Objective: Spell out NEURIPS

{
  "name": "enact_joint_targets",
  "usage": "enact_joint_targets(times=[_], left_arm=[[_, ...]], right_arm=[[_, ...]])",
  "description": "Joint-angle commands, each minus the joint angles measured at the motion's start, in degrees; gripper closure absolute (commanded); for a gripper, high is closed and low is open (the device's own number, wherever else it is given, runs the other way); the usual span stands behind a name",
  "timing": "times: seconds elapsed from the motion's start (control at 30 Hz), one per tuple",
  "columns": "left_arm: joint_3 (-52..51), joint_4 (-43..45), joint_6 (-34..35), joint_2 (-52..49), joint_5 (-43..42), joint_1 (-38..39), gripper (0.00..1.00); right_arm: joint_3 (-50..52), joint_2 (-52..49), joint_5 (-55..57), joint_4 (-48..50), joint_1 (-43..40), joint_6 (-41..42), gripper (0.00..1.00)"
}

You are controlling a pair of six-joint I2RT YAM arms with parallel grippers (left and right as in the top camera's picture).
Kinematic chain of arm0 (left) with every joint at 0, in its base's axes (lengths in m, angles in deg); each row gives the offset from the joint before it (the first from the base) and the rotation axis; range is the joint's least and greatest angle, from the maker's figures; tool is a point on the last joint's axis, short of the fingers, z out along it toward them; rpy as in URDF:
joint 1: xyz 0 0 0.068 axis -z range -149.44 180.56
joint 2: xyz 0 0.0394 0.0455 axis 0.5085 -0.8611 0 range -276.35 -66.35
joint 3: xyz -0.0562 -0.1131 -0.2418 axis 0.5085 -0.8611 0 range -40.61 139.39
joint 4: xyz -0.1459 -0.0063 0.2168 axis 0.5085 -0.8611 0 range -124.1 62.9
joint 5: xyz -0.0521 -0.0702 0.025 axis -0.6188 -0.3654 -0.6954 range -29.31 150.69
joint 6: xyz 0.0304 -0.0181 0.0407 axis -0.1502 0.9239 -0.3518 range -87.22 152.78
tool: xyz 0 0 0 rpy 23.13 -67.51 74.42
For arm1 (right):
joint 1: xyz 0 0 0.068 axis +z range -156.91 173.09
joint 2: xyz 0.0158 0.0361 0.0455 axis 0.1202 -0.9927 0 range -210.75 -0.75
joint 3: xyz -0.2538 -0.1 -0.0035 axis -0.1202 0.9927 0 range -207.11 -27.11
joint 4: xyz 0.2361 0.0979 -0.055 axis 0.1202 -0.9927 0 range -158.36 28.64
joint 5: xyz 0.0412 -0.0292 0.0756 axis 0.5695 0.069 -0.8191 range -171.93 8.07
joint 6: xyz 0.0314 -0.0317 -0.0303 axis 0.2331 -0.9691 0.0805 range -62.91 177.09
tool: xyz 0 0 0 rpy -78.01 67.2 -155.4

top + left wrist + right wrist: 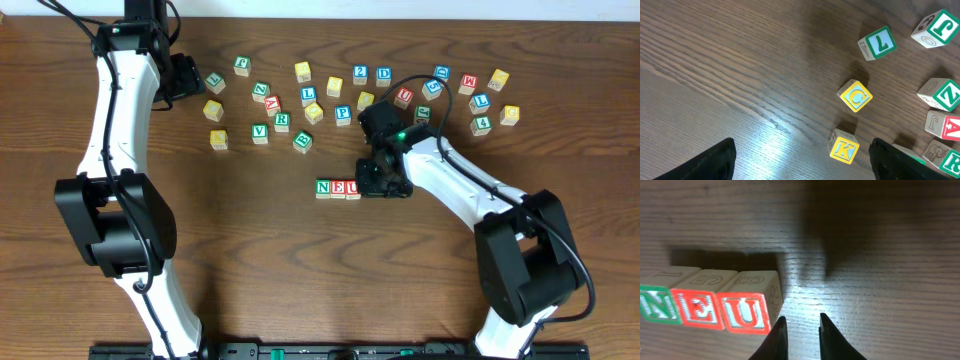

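Three cubes stand in a row mid-table: green N [322,188], red E [338,188], red U [352,188]. The right wrist view shows the same N [657,305], E [700,311] and U [745,312]. My right gripper [801,322] is just right of the U, its jaws a narrow gap apart with only bare table between them. A green R [282,121] and a blue P [343,114] lie in the scattered cubes at the back. My left gripper [802,160] is wide open over the left of that group, with a yellow K cube [844,147] near its right finger.
Several loose cubes are scattered across the back of the table, among them a yellow C [855,96], a green L [878,42], a red A [947,125], and 2 [360,73] and D [384,75]. The right arm stretches from the front right.
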Motion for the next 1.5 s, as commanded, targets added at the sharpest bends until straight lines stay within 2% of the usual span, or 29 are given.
enact_joint_targets(times=[0.0,0.43,1.47], left_arm=[[-0.6,-0.3,0.3,-0.7,0.5,0.0,0.16],[-0.6,-0.3,0.3,-0.7,0.5,0.0,0.16],[-0.6,-0.1,0.3,-0.7,0.5,0.0,0.16]], right_arm=[[0.3,-1.5,-0.9,0.2,0.2,0.5,0.85],[0.3,-1.5,-2.4,1.2,0.2,-2.0,0.88],[0.3,-1.5,-3.3,2.0,0.3,-3.1,0.88]])
